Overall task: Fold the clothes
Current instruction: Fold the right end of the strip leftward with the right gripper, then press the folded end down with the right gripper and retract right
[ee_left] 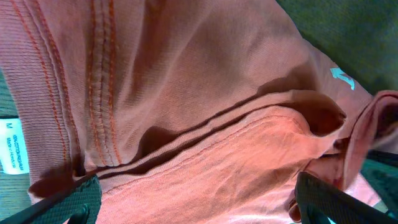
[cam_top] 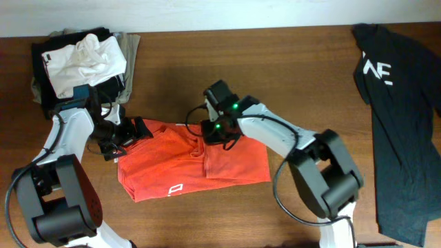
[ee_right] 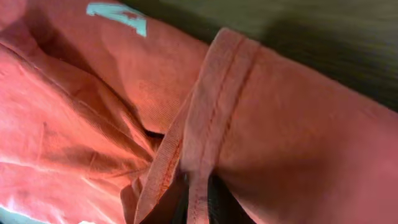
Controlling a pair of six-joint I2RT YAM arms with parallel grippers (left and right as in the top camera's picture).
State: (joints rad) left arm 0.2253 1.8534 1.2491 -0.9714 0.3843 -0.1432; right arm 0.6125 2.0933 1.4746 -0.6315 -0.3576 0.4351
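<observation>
Red-orange T-shirt (cam_top: 193, 162) lies partly folded at the middle of the wooden table (cam_top: 275, 76). The left gripper (cam_top: 131, 132) sits at its left edge, jaws spread wide. The right gripper (cam_top: 210, 132) pinches a hem fold at the top edge. 1 black T-shirt (cam_top: 403, 124) lies far right.

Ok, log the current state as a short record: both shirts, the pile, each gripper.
red T-shirt: middle of the table, partly folded, small white print near the front edge
black T-shirt: lying along the right side, no gripper on it
clothes pile: far left corner, white piece on top
left gripper: open, at the red T-shirt's left edge, fabric between its fingers
right gripper: closed on a hem fold at the red T-shirt's far edge
</observation>
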